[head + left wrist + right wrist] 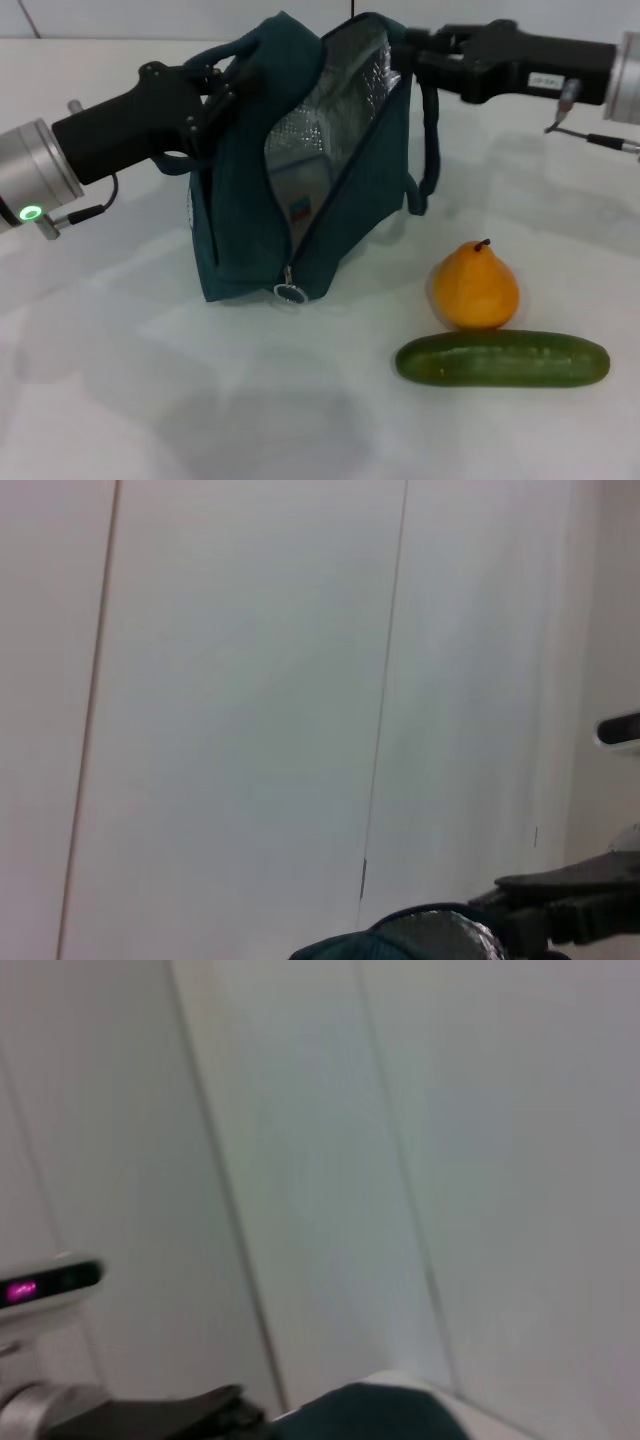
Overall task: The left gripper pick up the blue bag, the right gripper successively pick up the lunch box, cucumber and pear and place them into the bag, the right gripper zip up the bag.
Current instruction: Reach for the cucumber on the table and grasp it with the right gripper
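Standing on the white desk (120,400), the bag (240,250) gapes open, its silver lining showing and the box (298,195) lying inside. The left pincer (225,95) is clamped on the bag's left rim, while the right pincer (405,45) sits at the right top edge, and whether it grips I cannot tell. The pear (475,285) stands right of the bag, touching the cucumber (502,359) in front of it.

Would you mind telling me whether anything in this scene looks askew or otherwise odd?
Only the blue bag looks askew: it leans away from the left gripper holding its handle, mouth gaping to show the silver lining, while the right gripper is at its top rim. The pear and cucumber lie undisturbed.
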Robot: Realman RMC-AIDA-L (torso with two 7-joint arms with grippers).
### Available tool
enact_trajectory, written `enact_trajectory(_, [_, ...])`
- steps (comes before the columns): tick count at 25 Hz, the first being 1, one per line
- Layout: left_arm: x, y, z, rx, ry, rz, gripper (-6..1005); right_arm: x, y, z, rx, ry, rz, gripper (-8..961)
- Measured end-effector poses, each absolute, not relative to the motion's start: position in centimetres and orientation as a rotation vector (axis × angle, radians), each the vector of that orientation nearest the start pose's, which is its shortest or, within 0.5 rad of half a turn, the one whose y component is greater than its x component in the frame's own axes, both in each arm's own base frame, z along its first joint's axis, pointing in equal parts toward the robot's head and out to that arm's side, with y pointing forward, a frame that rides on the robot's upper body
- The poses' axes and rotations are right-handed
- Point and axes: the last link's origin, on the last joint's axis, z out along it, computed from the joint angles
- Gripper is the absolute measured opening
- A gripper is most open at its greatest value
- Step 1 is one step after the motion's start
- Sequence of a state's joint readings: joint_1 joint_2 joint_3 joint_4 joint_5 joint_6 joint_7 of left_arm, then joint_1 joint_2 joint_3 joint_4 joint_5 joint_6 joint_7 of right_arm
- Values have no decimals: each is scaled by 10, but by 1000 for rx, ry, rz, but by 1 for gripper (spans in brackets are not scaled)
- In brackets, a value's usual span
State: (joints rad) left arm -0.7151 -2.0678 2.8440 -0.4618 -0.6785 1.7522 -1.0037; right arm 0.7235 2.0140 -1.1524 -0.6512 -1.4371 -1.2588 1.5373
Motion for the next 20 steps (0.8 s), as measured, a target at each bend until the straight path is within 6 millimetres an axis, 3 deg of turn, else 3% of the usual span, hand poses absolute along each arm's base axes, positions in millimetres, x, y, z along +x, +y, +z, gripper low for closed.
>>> enact_trajectory(9, [-256,346,19,-2375,-445,-1059,45,176,398,38,-2466,553,1151,471])
enact_trajectory(14, [-257,348,17,-2361,-464,-1049,45,195,389,49,-2442,576,1093,470])
enact_trajectory(18, [-254,351,11,-2350,-487,-1067,45,226,386,57,-2364,682,947,473])
enact_trajectory(20, [-253,352,10,-2345,-496,-1070,45,232,383,57,-2414,709,829,475])
